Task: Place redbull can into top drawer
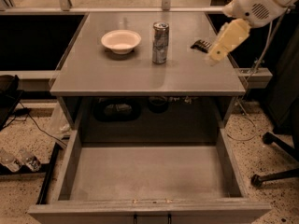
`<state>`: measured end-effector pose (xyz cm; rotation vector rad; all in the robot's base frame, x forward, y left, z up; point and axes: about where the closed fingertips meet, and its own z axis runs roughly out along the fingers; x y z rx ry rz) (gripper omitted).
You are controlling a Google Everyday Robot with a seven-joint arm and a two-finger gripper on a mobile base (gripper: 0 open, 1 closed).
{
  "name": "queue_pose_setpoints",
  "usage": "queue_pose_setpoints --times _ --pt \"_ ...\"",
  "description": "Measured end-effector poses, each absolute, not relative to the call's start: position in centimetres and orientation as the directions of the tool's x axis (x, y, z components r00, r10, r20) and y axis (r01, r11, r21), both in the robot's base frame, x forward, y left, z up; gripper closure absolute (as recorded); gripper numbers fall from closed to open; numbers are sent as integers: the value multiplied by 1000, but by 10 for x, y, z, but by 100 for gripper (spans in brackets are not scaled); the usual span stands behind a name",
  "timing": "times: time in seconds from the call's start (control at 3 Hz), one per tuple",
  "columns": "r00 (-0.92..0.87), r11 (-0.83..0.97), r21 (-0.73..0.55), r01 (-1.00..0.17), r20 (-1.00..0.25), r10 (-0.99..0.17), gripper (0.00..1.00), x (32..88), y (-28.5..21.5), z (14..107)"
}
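Observation:
The redbull can [160,43] stands upright on the grey table top [140,73], near its middle. The top drawer [149,171] is pulled wide open below the table's front edge, and its flat bottom is bare. My gripper [217,54], a cream-coloured piece on the white arm [257,6], hangs over the table's right side. It is well to the right of the can, not touching it, and holds nothing that I can see.
A white bowl [121,40] sits left of the can. A flat dark ribbed packet [201,45] lies at the right, partly behind the gripper. An office chair base [275,171] stands on the floor at the right. Bottles [18,160] lie on the floor at the left.

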<state>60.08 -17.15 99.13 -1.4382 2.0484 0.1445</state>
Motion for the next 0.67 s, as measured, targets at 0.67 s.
queue_pose_setpoints --times 0.67 --pt "-246 543 -171 -822 -754 -610 0 685 -143 954"
